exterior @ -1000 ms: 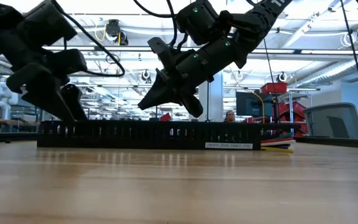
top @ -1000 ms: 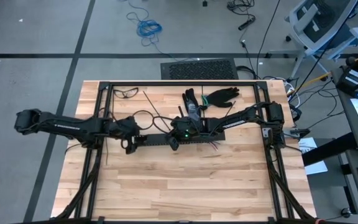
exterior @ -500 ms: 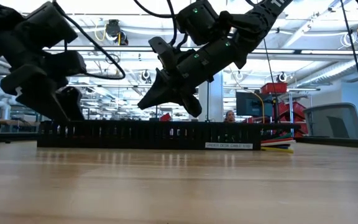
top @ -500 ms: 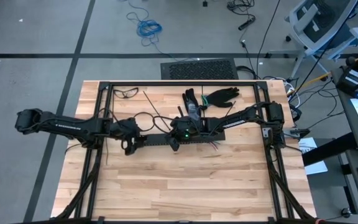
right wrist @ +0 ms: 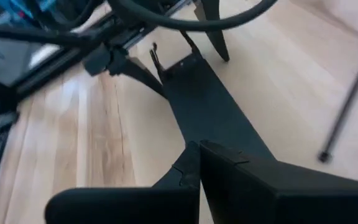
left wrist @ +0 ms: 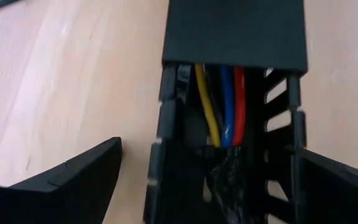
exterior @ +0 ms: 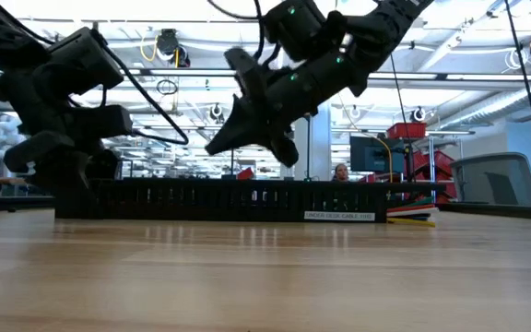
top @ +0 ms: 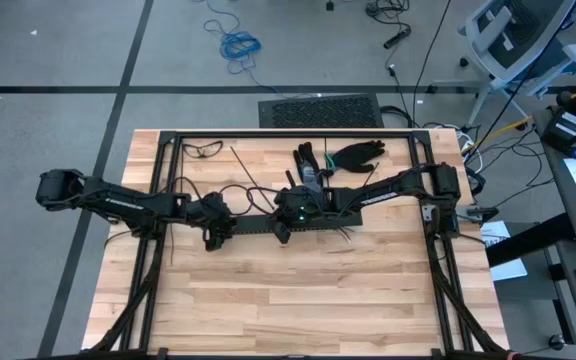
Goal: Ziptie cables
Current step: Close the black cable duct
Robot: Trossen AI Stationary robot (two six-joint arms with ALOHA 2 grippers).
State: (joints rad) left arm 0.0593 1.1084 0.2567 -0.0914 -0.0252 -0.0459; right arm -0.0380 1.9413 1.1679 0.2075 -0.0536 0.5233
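Inside the long black slotted rail (left wrist: 229,93), yellow, blue and red cables (left wrist: 224,106) run side by side, and a dark taped bundle sits at their nearer end. That rail lies across the middle of the tabletop (top: 298,290), and more cable ends (red and yellow) poke out of its right end (exterior: 411,215) in the low view. Thin dark zipties (top: 250,178) lie loose toward the far edge, near a pair of black gloves (top: 353,155) and a pair of glasses (top: 203,149) by the far left corner.

At the rail's left end the left gripper (top: 214,236) straddles the rail, one finger (left wrist: 73,180) outside each slotted wall, spread wide and clamped on nothing. Above the rail's middle, the right gripper (top: 280,232) hangs clear of it, tilted down toward the left; its fingers (right wrist: 253,180) appear pressed together, with the rail's lid running on beyond them toward the left arm. A black cable loop arcs between the two arms and crosses in front of the rail's far side.

Compared with a second ago, the left arm has dropped lower, so its gripper now sits down around the rail end. The right gripper has scarcely shifted.
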